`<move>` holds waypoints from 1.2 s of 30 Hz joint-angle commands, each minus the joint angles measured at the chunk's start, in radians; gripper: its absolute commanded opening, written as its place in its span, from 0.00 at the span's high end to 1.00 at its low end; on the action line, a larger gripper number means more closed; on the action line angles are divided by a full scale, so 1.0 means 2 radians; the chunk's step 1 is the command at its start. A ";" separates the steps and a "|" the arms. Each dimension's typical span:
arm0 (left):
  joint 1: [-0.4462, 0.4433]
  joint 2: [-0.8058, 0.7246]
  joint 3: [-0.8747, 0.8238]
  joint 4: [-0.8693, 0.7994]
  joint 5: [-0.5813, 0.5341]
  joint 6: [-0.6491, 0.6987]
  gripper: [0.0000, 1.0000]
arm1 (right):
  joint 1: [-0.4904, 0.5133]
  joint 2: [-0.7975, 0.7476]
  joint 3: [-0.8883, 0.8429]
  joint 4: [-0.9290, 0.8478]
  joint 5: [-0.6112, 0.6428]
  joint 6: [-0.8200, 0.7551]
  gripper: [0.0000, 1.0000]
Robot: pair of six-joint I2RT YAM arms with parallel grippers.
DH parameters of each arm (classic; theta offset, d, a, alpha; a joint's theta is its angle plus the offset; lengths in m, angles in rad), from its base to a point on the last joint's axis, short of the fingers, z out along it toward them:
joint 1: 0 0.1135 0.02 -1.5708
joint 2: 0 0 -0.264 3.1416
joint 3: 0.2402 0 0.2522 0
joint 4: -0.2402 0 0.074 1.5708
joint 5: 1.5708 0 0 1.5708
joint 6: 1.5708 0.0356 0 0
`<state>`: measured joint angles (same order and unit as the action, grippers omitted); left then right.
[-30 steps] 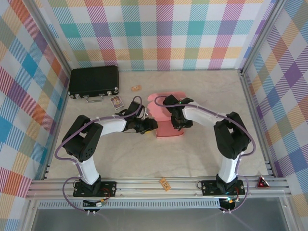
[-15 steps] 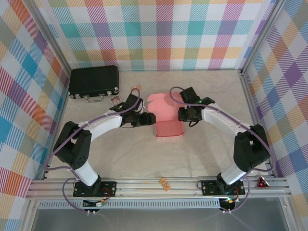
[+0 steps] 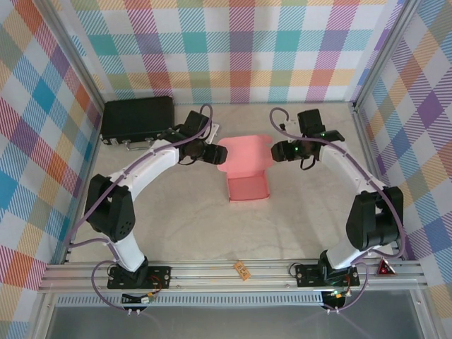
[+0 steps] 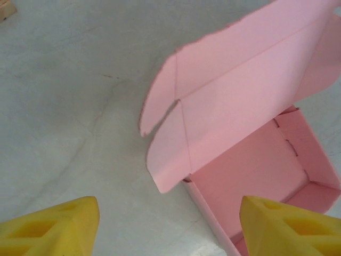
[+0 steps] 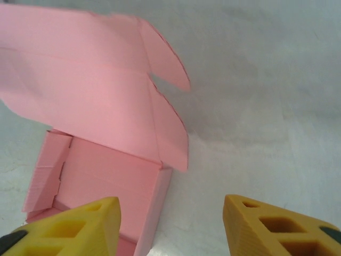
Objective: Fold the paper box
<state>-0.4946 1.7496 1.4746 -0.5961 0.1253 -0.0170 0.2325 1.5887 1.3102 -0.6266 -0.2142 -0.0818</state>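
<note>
Salmon-pink thin-card paper box [image 3: 248,188]: you find it mid-table, its shallow tray open, the lid raised from the far edge, rounded side flaps free at both ends. Left gripper [image 3: 217,155]: jaws wide, empty, just beside the lid's left edge. Right gripper [image 3: 275,150]: likewise wide and empty, beside the right edge. Pale marbled table [image 3: 212,233]: bare room nearside. Black hard case [image 3: 138,119]: far left, well apart.

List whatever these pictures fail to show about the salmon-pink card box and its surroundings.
- Left wrist view: the near end of the salmon-pink card box is cut off by the bottom edge and by a yellow finger of the left gripper.
- Right wrist view: its near corner sits behind a finger of the right gripper.
- Top view: the small tan piece on the front rail is too small to identify.
</note>
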 commanded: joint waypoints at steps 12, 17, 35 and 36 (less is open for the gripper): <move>0.034 0.068 0.071 -0.045 0.076 0.087 0.28 | -0.024 0.108 0.101 -0.052 -0.071 -0.168 0.41; 0.034 0.084 0.077 -0.042 0.092 0.093 0.30 | -0.024 0.127 0.109 -0.056 -0.101 -0.175 0.42; 0.034 0.111 0.089 -0.035 0.119 0.089 0.49 | -0.023 0.168 0.133 -0.071 -0.131 -0.158 0.56; 0.034 0.112 0.090 -0.035 0.118 0.088 0.50 | -0.024 0.169 0.134 -0.071 -0.130 -0.156 0.56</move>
<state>-0.4397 1.9602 1.6142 -0.6598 0.3405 0.1505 0.1890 1.9038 1.5455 -0.7437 -0.4324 -0.4015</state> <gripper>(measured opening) 0.507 0.443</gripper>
